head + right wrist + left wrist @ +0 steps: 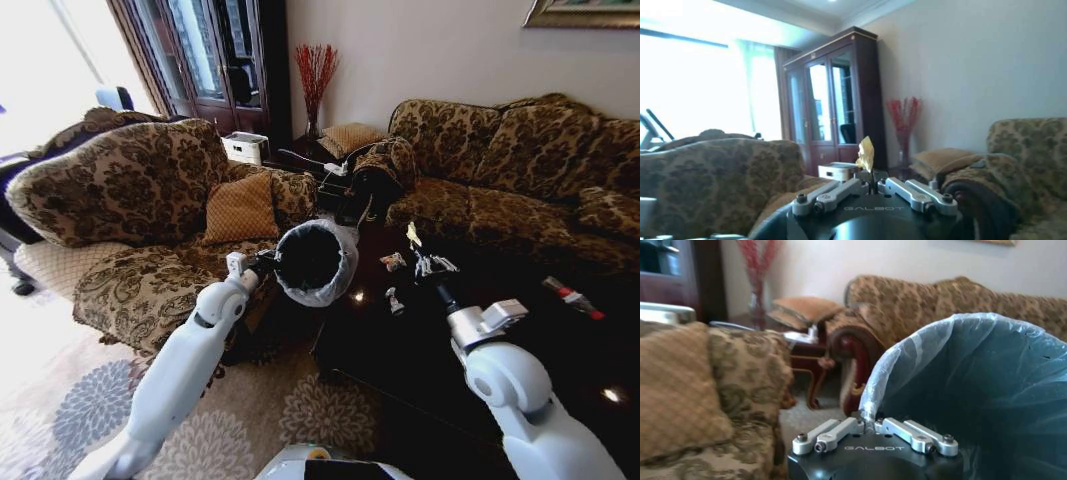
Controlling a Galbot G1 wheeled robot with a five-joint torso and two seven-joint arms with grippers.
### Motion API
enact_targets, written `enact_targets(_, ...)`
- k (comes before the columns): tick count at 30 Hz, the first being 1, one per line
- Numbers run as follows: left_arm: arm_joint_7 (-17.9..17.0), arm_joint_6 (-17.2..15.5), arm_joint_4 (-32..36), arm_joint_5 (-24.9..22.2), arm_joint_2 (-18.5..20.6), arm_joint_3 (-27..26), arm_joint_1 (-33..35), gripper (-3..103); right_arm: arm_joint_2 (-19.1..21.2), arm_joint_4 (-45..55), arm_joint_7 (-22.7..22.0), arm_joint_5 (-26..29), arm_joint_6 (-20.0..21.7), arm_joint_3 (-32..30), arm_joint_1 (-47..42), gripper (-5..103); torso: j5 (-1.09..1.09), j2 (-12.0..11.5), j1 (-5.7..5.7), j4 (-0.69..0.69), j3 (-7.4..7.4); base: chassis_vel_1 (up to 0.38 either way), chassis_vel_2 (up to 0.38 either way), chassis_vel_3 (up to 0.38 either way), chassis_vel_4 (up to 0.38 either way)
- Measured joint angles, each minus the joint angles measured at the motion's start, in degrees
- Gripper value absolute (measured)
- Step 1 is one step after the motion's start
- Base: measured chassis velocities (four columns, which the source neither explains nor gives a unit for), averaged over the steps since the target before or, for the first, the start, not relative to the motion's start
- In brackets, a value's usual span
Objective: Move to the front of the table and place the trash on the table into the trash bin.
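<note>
The left gripper (873,432) was clamped on the bag-lined rim of the bin (315,262), holding it tilted beside the glossy table (420,350), while the right gripper (870,186) pinched a thin yellow scrap (865,152) above the table. The next move, I judged, called for carrying the scrap over the bin's mouth; about 3 small wrappers (392,262) lay on the table.

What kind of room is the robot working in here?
Most likely a home living room: brown floral-patterned upholstered sofas stand around a glossy dark wooden coffee table, with a tall dark wood glass-door cabinet and a patterned floral carpet.
</note>
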State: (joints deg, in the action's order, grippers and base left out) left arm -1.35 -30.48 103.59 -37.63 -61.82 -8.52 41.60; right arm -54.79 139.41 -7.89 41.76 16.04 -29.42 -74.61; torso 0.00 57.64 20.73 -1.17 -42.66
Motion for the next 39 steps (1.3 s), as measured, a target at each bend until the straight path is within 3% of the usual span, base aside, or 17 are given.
enact_targets(5,-1.1,-1.9,-1.4,-1.8,-0.1,4.1,-3.9,2,1.4,2.2,0.6,3.4,2.4,3.7,-0.5,0,0.02,0.0,0.0,0.02,0.0,0.0,0.0,0.0,0.0)
enact_targets(8,-1.6,-2.4,-1.8,-2.2,-0.8,6.1,-5.8,2,3.5,0.9,0.7,2.4,3.4,10.9,1.4,0,0.01,0.0,-0.02,0.0,0.01,0.0,0.0,0.0,0.0)
enact_targets(14,-1.9,-2.7,-0.7,-2.2,-1.4,6.6,-5.5,2,2.2,-3.4,-0.4,-0.9,3.4,16.5,6.6,0,0.01,0.0,0.0,-0.01,0.0,0.0,0.0,0.0,0.0)
enact_targets(26,-1.9,-2.7,1.0,-2.1,-0.7,5.5,-4.4,2,0.6,-9.6,-3.9,-2.0,4.8,22.4,15.6,-2,-0.01,0.0,-0.01,-0.01,0.0,0.0,0.0,0.0,0.0)
enact_targets(29,-1.8,-2.7,1.1,-2.2,-0.7,5.4,-4.3,2,-0.1,-11.3,-4.7,-2.5,4.9,23.8,17.0,14,0.0,0.0,-0.01,-0.01,0.0,0.0,0.0,0.0,0.0)
enact_targets(31,-1.8,-2.7,1.1,-2.2,-0.7,5.4,-4.3,2,-0.2,-11.5,-4.7,-2.6,4.9,24.0,17.2,14,-0.01,0.0,-0.01,-0.01,0.0,0.0,0.0,0.0,0.0)
enact_targets(35,-1.7,-2.7,0.6,-2.2,-1.2,5.2,-4.2,2,-0.8,-13.0,-5.0,-3.0,4.8,24.5,18.7,36,0.0,0.0,-0.01,0.0,0.0,0.0,0.0,0.0,0.0)
enact_targets(39,-1.5,-2.6,0.1,-2.1,-1.4,5.0,-4.2,2,-1.3,-13.7,-5.0,-3.2,4.5,24.5,19.4,48,0.0,0.0,-0.01,-0.01,0.0,0.0,0.0,0.0,0.0)
